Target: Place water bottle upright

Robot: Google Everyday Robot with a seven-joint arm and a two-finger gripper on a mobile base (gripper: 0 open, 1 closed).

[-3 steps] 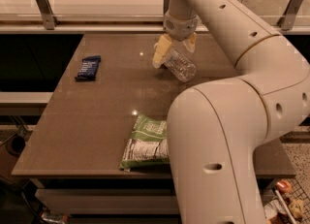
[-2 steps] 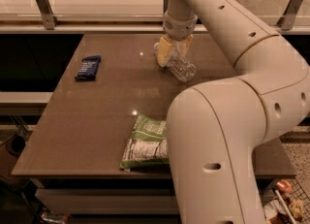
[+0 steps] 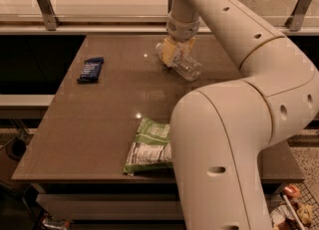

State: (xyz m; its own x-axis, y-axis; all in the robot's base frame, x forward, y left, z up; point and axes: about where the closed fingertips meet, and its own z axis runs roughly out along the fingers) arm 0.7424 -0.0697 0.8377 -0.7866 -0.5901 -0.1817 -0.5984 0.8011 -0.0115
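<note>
The water bottle (image 3: 188, 67) is a small clear ribbed plastic bottle lying tilted on the brown table (image 3: 99, 119) at the far middle. Its cap end points up-left and sticks out past the left yellowish finger (image 3: 168, 52) of my gripper (image 3: 173, 55). The gripper hangs from the white arm that comes down from the top of the view. It is closed around the bottle's neck end, while the bottle's base rests low to the right, near the tabletop.
A dark blue snack bar (image 3: 90, 69) lies at the far left of the table. A green chip bag (image 3: 148, 147) lies near the front edge, partly behind my arm's large white link (image 3: 219, 154). A railing (image 3: 45, 5) runs behind the table.
The gripper has closed in on the bottle's neck end. The bottle has stayed tilted at about the same spot.
</note>
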